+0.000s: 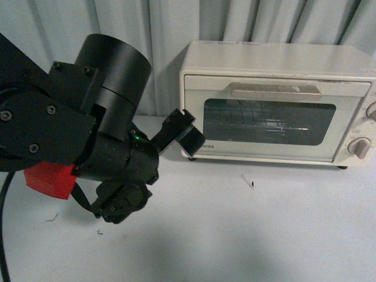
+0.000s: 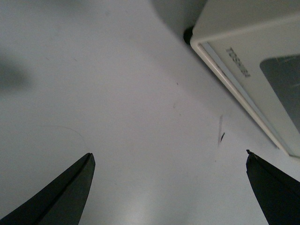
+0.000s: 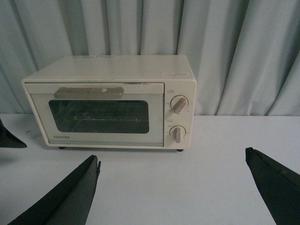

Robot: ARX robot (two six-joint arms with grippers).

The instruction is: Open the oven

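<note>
The cream-white boxy toaster oven (image 1: 276, 103) stands at the back of the white surface (image 1: 235, 235), its door shut and its silver bar handle (image 1: 276, 90) untouched. Both arms' jaws are wide open, and nothing is done yet.

My left gripper (image 2: 169, 153) hung over the table (image 2: 93, 84), fingers (image 2: 70, 192) spread wide. Beyond them sat a lower corner of the oven (image 2: 253, 51), its black foot (image 2: 187, 35) touching the table.

Left arm (image 1: 64, 126) matte blk, w/ fat cylindrical housing (image 1: 114, 64), small screws (image 1: 51, 109), tiny green LED (image 1: 137, 137). Red block (image 1: 50, 179) near blk cable (image 1: 3, 235). Left gripper (image 2: 168, 153) fingers (image 2: 65, 194) blk, tapered.
</note>
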